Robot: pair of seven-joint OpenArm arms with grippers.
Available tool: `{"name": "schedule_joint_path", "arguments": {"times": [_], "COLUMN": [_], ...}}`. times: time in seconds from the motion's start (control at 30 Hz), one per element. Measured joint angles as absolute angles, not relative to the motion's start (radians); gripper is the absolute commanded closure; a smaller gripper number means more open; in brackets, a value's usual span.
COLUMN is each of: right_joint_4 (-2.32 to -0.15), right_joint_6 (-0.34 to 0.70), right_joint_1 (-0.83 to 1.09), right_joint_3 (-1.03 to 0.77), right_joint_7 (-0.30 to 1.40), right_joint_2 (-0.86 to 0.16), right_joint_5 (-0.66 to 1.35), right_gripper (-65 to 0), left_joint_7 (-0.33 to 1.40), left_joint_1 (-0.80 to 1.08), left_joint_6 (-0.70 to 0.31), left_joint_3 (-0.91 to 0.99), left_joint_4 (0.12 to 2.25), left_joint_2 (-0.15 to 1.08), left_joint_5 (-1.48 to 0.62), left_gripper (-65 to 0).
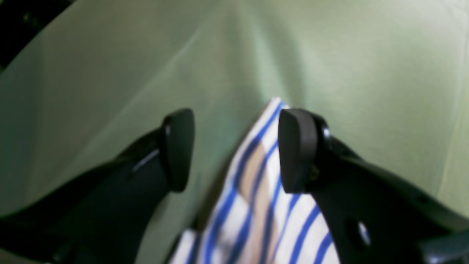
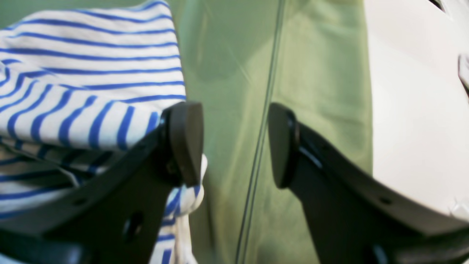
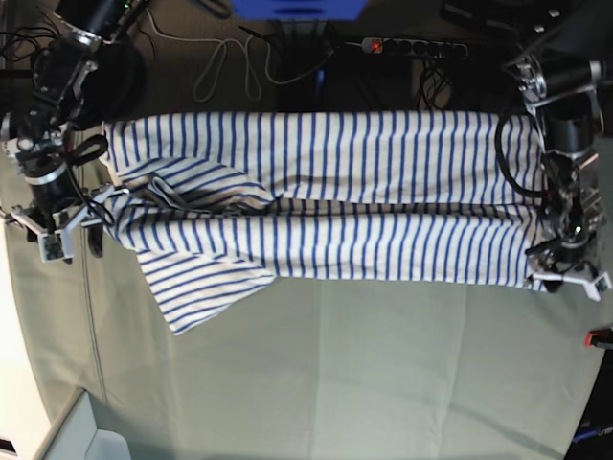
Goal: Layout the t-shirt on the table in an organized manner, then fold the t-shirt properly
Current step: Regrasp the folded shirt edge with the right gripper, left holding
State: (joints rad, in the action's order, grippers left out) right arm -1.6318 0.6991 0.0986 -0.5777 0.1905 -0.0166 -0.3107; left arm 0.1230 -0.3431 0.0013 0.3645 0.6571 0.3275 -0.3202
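In your left wrist view, the left gripper (image 1: 234, 150) stands with jaws apart, a corner of the t-shirt (image 1: 256, 198) between them, ungripped, on the table (image 1: 110, 73).

Your right wrist view shows the right gripper (image 2: 234, 145) also spread, only green cloth between its pads, the shirt bunched beside one finger.

From the base view, the shirt stretches along the table's far edge between both arms. A power strip (image 3: 412, 45) and cables (image 3: 230, 67) lie beyond it, and a red clamp (image 3: 599, 337) sits at the side edge.

One shirt, one table, two grippers

A single t-shirt (image 3: 326, 201) lies on one table (image 3: 364, 374) between two grippers: the left gripper (image 1: 234, 150) and the right gripper (image 2: 234, 143). One red clamp (image 3: 599, 337) sits just beyond the left gripper.
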Motion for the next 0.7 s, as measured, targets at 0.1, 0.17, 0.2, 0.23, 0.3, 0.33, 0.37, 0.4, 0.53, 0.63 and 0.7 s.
{"name": "schedule_joint_path", "arguments": {"times": [0.1, 0.17, 0.2, 0.23, 0.3, 0.33, 0.37, 0.4, 0.53, 0.63, 0.7], "right_joint_4": [-1.632, -1.632, -1.632, -1.632, -1.632, -1.632, -1.632, -1.632, -1.631, -1.631, -1.622], "right_joint_6": [0.699, 0.699, 0.699, 0.699, 0.699, 0.699, 0.699, 0.699, 0.699, 0.699, 0.698], "right_joint_1": [0.104, 0.106, 0.106, 0.106, 0.105, 0.105, 0.104, 0.101, 0.078, 0.047, 0.019], "right_joint_3": [-0.577, -0.575, -0.575, -0.576, -0.579, -0.579, -0.577, -0.575, -0.576, -0.573, -0.568], "right_joint_7": [0.195, 0.195, 0.195, 0.195, 0.195, 0.196, 0.195, 0.195, 0.203, 0.195, 0.198], "right_joint_2": [-0.015, -0.010, -0.011, -0.014, -0.015, -0.016, -0.016, -0.017, -0.017, -0.017, -0.016], "right_joint_5": [-0.311, -0.311, -0.311, -0.311, -0.311, -0.311, -0.311, -0.311, -0.316, -0.311, -0.315], "right_gripper": [-29.4, -29.4, -29.4, -29.4, -29.4, -29.4, -29.4, -29.4, -29.4, -29.4, -29.4], "left_joint_7": [0.124, 0.124, 0.123, 0.123, 0.123, 0.125, 0.124, 0.124, 0.125, 0.124, 0.125], "left_joint_1": [-0.380, -0.389, -0.393, -0.398, -0.407, -0.408, -0.408, -0.408, -0.408, -0.408, -0.408], "left_joint_6": [-0.004, -0.010, -0.011, -0.010, -0.004, -0.004, -0.004, -0.004, -0.004, -0.004, -0.003], "left_joint_3": [0.281, 0.269, 0.269, 0.270, 0.273, 0.273, 0.273, 0.273, 0.273, 0.273, 0.273], "left_joint_4": [0.617, 0.604, 0.591, 0.576, 0.543, 0.538, 0.538, 0.538, 0.538, 0.532, 0.532], "left_joint_2": [0.321, 0.316, 0.316, 0.316, 0.317, 0.316, 0.316, 0.316, 0.319, 0.319, 0.318], "left_joint_5": [-0.319, -0.319, -0.319, -0.318, -0.319, -0.318, -0.318, -0.318, -0.318, -0.318, -0.318], "left_gripper": [-35.7, -35.7, -35.7, -35.7, -35.7, -35.7, -35.7, -35.7, -35.7, -35.7, -35.4]}}
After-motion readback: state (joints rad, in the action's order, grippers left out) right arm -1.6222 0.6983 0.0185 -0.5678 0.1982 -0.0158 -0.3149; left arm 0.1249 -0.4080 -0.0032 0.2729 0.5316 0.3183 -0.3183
